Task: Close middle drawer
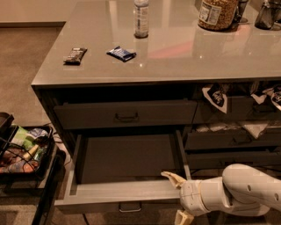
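- Cabinet: dark grey, with a pale glossy top. All positions below are given against it.
- Middle drawer: you will find it in the cabinet's wide left column, in the 2nd row down. It stands pulled well out from the cabinet face, and its inside is bare, smooth and grey.
- Drawer handle: 1 small metal handle, centred on the shallow front, at the point of the drawer furthest from the cabinet.
- Gripper: yours is low in front of the cabinet, at the right end of the pulled-out front. Its 2 fingers are spread apart. 1 lies at the top edge of the front and the other shows below it, so the front's right end sits between them. Whether either finger is touching the wood cannot be told.
- Arm: white, coming in from the right, low before the cabinet's right column.
- Top drawer: 1st row of the left column, pushed in.
- Narrow drawers: in the right column, some ajar, with white cloths and packets hanging out.
- On the cabinet top: 1 bottle, 1 jar, 1 dark snack bar and 1 blue packet.
- Wire cart: on the floor left of the cabinet, holding mixed packets.
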Robot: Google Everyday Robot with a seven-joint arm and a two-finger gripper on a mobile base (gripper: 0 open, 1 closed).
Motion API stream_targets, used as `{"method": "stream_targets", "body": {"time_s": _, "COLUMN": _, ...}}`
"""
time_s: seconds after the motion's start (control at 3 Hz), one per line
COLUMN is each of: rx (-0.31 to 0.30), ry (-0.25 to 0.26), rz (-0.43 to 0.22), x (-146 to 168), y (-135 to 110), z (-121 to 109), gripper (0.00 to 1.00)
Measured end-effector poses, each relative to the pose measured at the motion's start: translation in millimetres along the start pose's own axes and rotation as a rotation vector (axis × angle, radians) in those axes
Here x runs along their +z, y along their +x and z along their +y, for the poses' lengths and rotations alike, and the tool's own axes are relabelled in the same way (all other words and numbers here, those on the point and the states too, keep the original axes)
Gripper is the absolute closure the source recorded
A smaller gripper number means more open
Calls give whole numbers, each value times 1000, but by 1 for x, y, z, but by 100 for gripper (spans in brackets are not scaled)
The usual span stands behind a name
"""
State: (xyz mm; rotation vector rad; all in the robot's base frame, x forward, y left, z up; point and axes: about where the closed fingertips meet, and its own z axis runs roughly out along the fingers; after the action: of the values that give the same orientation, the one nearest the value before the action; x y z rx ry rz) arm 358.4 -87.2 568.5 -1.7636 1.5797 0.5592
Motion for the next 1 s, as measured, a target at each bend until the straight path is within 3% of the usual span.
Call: {"method": "stream_targets", "body": {"time_s": 1.0, "rx": 95, "ry": -32, "rz": -29, "x": 17, "y": 46, "z": 55, "gripper": 0}}
